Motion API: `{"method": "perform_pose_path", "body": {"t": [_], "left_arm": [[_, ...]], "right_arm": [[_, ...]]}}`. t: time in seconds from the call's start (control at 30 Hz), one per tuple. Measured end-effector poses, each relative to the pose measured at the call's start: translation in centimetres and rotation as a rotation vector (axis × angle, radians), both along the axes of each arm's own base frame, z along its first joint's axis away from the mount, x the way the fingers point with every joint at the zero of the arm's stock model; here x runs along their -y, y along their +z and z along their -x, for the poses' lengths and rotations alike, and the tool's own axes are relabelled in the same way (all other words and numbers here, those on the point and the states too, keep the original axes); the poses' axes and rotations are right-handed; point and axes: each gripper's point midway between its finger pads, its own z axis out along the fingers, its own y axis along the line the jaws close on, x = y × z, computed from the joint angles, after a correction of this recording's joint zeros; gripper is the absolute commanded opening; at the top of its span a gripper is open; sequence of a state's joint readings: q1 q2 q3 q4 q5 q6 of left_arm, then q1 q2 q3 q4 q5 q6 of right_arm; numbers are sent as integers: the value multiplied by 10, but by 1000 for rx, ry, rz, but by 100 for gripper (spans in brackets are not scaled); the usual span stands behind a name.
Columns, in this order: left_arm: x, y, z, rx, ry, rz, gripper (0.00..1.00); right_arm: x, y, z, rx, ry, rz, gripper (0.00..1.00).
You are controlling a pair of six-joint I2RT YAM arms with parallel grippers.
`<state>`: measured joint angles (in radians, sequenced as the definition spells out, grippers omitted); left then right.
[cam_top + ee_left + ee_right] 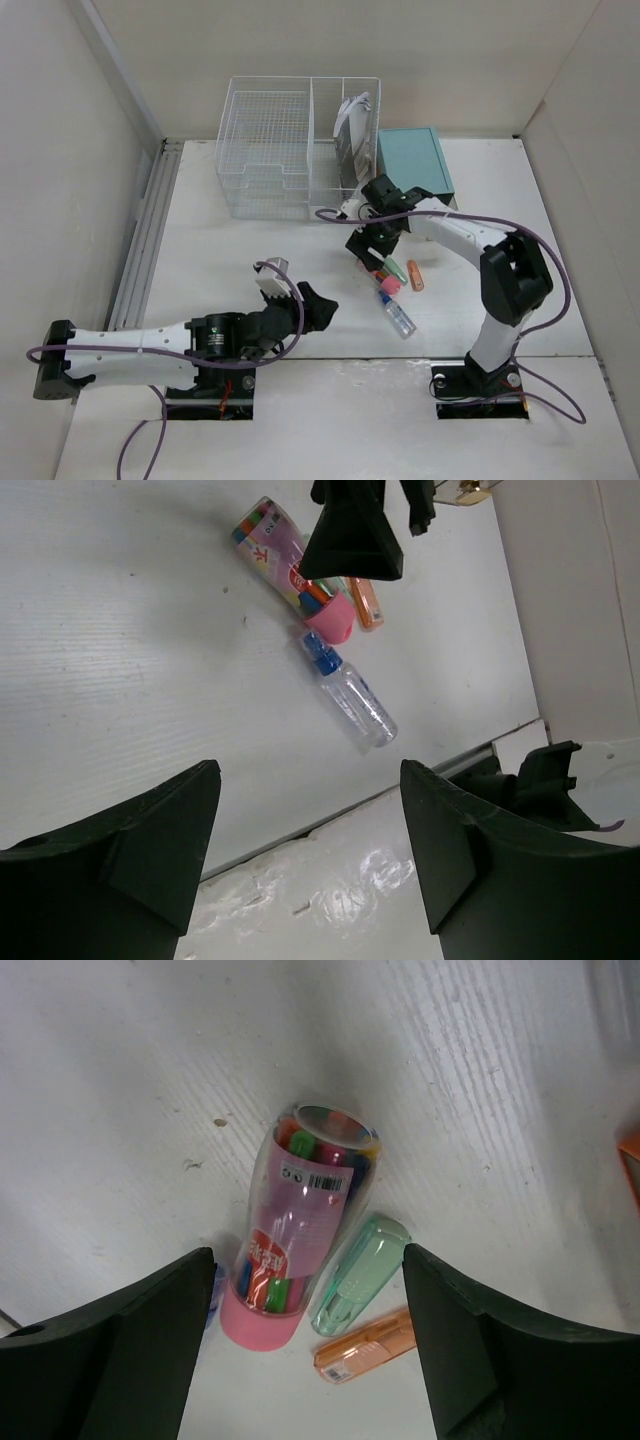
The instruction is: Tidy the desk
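Risk: right claw (pixel 308 1250), spread open and empty, hung over the marker tube (pixel 300 1210) on the worktop (pixel 200 260), which filled the right wrist view's centre. Closing off-centre could roll the tube into the green highlighter (pixel 360 1272) just beside it. Left claw (pixel 308 770) was also released, empty.

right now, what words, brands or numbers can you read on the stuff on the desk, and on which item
Nothing reads clearly.
Marker tube: red print on the pink label, too blurred.
Its white sticker: symbols, too small.
Orange highlighter: printed patch, too small.
Clear bottle, green highlighter: no text visible.
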<state>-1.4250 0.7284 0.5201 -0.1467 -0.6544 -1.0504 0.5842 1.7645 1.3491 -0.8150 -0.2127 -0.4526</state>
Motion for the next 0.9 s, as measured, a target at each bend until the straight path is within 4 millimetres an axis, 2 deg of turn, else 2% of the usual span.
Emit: {"method": "perform_pose_path", "body": {"t": [0.23,0.6,0.67,0.77,0.83,0.87,0.9], "left_arm": [[-3,-2,0,0,6,4,70],[-7,-4,0,2,6,8,70],[-7,-4,0,3,5,8,70],[-7,-3,0,5,4,10,70],[-8,-2,0,7,4,17,70],[-9,-1,0,8,3,22,70],[-9,0,0,10,3,26,70]], "right_arm": [[2,-31,3,-58,8,69,82],[-12,-41,-2,-65,12,83,82],[-13,-46,0,-73,10,96,79],[-15,-53,3,-81,10,116,71],[-15,-56,4,-82,10,132,56],[-15,-57,5,-85,3,136,41],[-15,-57,5,-83,1,139,35]]}}
